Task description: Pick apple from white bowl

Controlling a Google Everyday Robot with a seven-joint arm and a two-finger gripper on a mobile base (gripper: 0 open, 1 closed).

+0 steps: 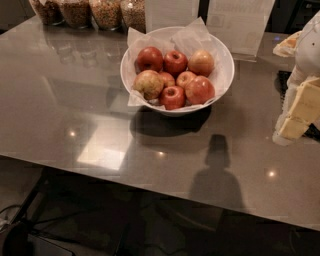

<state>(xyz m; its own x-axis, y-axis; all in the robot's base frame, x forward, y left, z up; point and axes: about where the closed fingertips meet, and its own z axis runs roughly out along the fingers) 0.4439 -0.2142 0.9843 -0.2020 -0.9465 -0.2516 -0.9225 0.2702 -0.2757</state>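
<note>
A glossy white bowl (225,60) lined with crumpled white paper stands on the grey table (75,110), back centre. It holds several apples, mostly red, with a paler yellowish one (148,83) at the front left. A large red apple (199,90) with an orange blush lies at the front right of the pile. My gripper (295,125), white with yellowish pads, hangs at the right edge of the view. It is well to the right of the bowl, high above the table, and touches no apple.
Several glass jars (92,12) of grains line the table's back left edge. Two upright white sign holders (239,25) stand behind the bowl. The table's front edge runs across the lower view, with dark floor and cables below.
</note>
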